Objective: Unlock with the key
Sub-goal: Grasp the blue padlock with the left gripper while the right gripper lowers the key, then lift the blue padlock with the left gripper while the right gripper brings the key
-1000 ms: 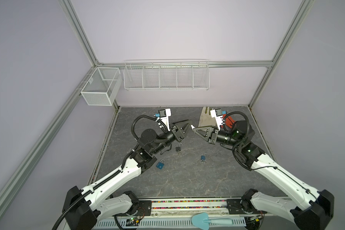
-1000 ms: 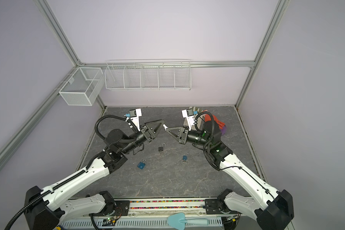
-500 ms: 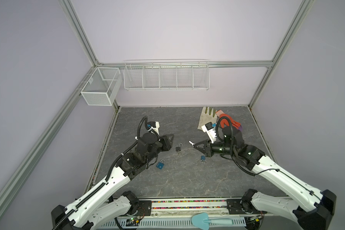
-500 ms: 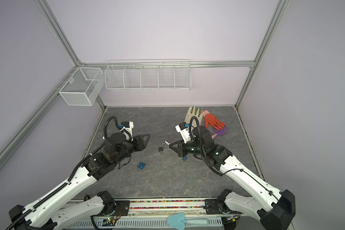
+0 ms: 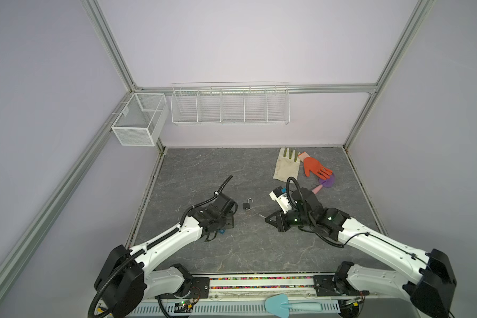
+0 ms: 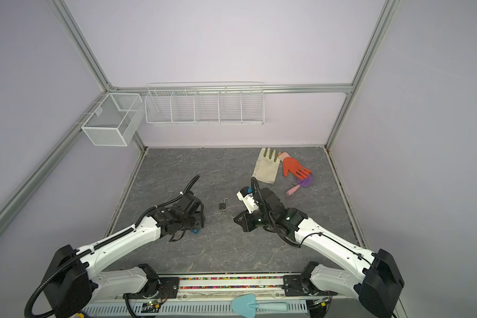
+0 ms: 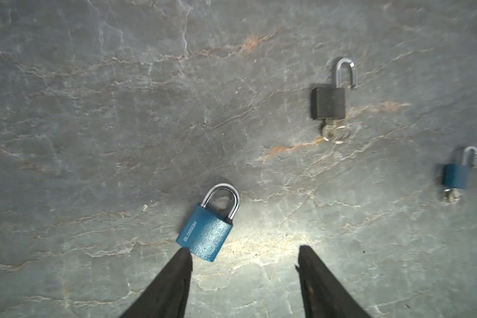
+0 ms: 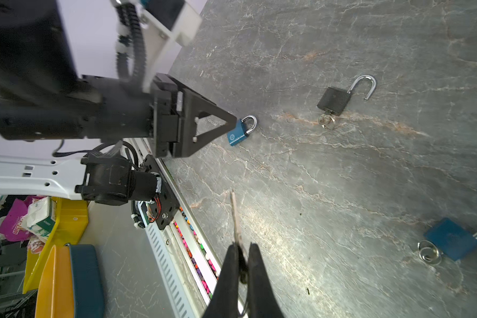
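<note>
A blue padlock point(image 7: 204, 236) with its shackle closed lies flat on the grey table. My left gripper point(image 7: 243, 254) hangs open just over it, one fingertip point(image 7: 183, 257) at the lock's corner. In both top views the left arm covers most of this padlock point(image 5: 221, 232). My right gripper point(image 8: 241, 247) is shut on a small silver key point(image 8: 235, 217), whose blade sticks out past the fingertips towards the blue padlock point(image 8: 238, 132). In a top view the right gripper point(image 5: 267, 219) is over the table, right of the left gripper point(image 5: 226, 223).
A black padlock point(image 7: 328, 103) lies open between the arms with a key in it, and it shows in both top views point(image 5: 247, 206). Another blue padlock point(image 8: 449, 238) with a key lies near the right arm. Gloves point(image 5: 287, 168) and a purple brush point(image 5: 325, 183) lie at the back right.
Both arms have come down from mid-air towards the table. The left jaws have spread wider. The right gripper stays shut on the key.
</note>
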